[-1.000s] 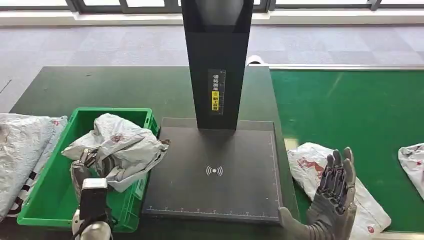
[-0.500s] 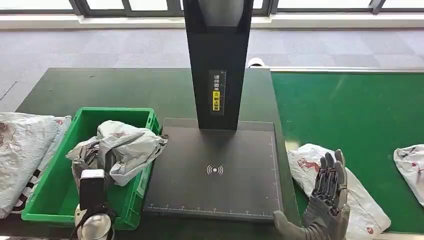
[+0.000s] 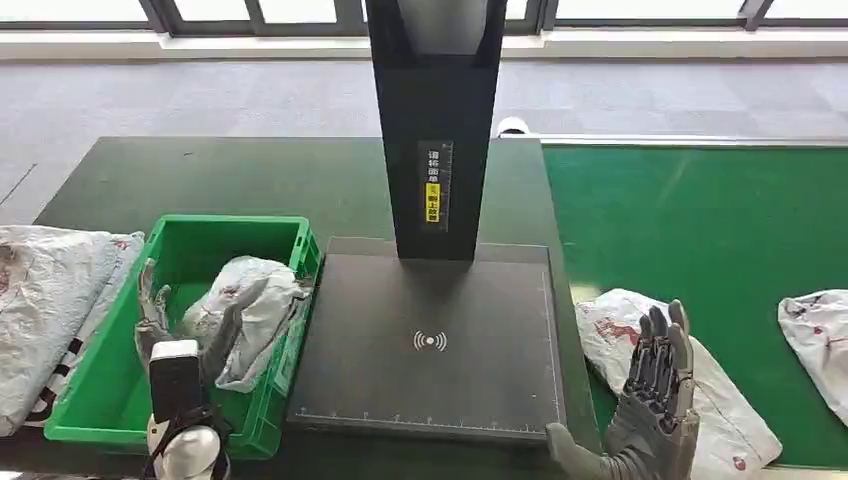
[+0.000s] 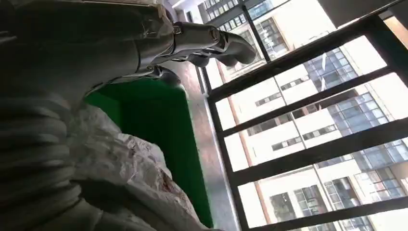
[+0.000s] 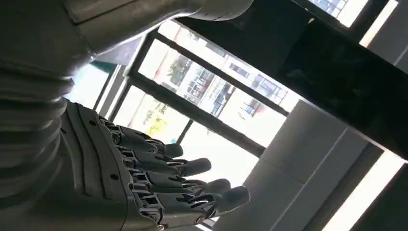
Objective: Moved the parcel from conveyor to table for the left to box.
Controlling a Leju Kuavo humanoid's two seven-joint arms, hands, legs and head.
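A crumpled grey parcel lies inside the green bin on the dark table. My left hand hovers over the bin just left of the parcel, fingers apart and holding nothing. The left wrist view has that hand spread above the parcel and the green bin wall. My right hand stands open, fingers pointing up, at the near edge of the green conveyor, above a white parcel lying on the belt. In the right wrist view its fingers are spread and hold nothing.
A black scanner plate with a tall black column sits between bin and conveyor. Grey bags lie on the table left of the bin. Another white parcel rests at the conveyor's right edge.
The parcel, earlier draped over the bin's right rim in my left hand, has dropped into the bin. My left hand let go and opened beside it. The right hand barely moved.
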